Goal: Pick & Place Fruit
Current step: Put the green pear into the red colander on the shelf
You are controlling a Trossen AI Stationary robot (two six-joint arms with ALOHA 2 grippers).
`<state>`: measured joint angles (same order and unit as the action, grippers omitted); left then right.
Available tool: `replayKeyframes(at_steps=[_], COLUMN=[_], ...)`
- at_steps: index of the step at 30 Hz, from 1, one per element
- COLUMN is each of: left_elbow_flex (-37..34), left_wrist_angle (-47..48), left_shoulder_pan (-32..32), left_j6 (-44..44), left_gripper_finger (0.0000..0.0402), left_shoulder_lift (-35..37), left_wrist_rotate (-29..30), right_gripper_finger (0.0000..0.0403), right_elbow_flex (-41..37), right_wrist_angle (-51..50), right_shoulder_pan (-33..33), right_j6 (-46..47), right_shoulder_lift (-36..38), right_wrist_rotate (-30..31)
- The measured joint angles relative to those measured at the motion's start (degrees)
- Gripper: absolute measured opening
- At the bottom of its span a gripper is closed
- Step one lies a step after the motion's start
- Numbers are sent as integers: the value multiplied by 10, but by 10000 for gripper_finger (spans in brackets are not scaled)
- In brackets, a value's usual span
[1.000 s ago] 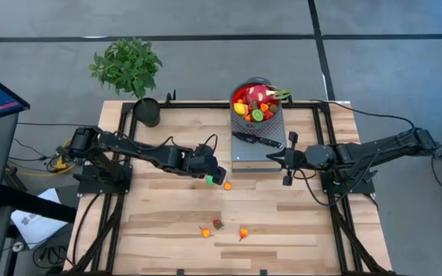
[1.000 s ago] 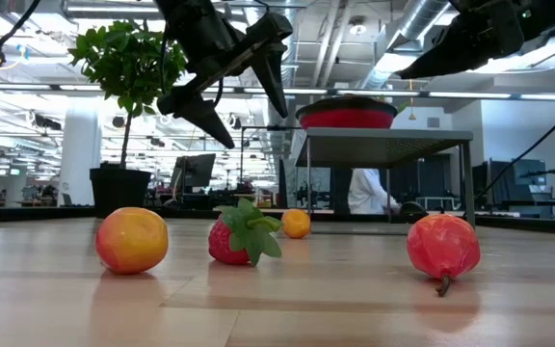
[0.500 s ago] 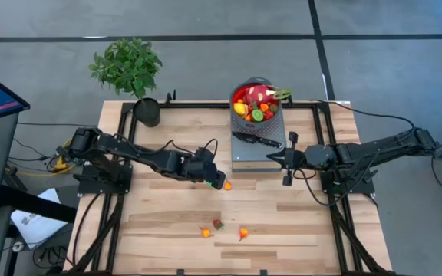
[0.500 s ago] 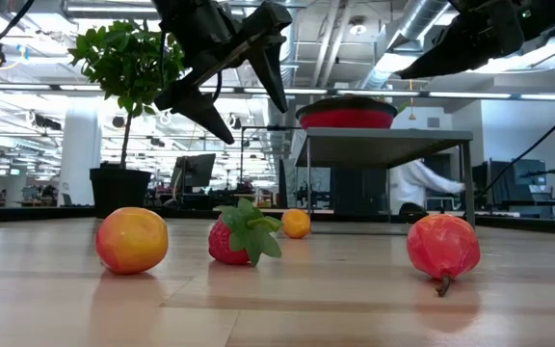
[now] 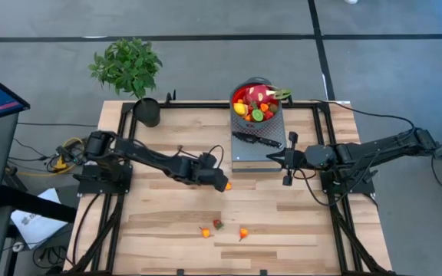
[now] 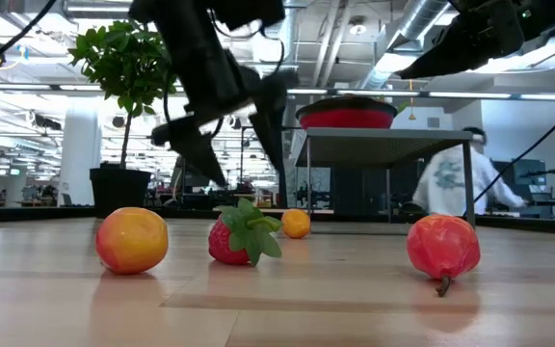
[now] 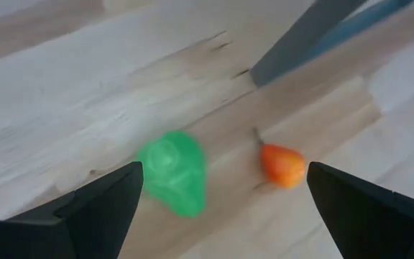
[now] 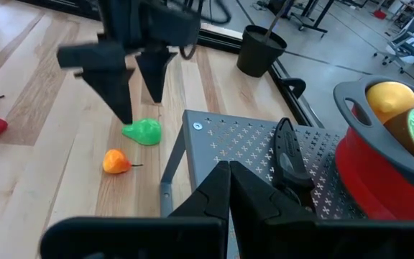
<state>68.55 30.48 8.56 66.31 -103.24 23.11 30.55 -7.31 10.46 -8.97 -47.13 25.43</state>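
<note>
Left gripper (image 8: 131,90) spread wide, hanging just above a smooth green fruit (image 7: 172,175) and a small orange pear-shaped fruit (image 7: 282,163) mid-surface, on pale wood planks. Right gripper (image 5: 287,162) pinched shut, empty, beside the perforated grey metal stand (image 8: 250,147). Red bowl (image 5: 256,103) of fruit sits on the stand's far end, black-handled knife (image 5: 256,140) in front of it.

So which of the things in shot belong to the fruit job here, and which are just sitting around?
Part of the job:
- green fruit and orange fruit under the open left end effector
- three loose fruits near the table's front
- fruit pile in the red bowl

Just lying about:
- knife on the grey stand
- potted plant
- right end effector, shut, waiting
</note>
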Motion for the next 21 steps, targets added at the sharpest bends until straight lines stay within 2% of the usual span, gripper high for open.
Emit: replayKeyframes(at_steps=[9,21], left_elbow_flex=[0,0], left_wrist_angle=[2,5], left_shoulder_pan=[-3,-30], left_j6=[6,2], left_gripper_finger=[387,387], left_shoulder_lift=[-53,-86], left_wrist_rotate=[-10,-26], right_gripper_finger=[0,0], right_elbow_flex=[0,0], right_wrist_angle=[0,-1], right_shoulder_pan=[0,0], right_j6=[0,0], right_shoulder_lift=[0,0], right_wrist_rotate=[0,0])
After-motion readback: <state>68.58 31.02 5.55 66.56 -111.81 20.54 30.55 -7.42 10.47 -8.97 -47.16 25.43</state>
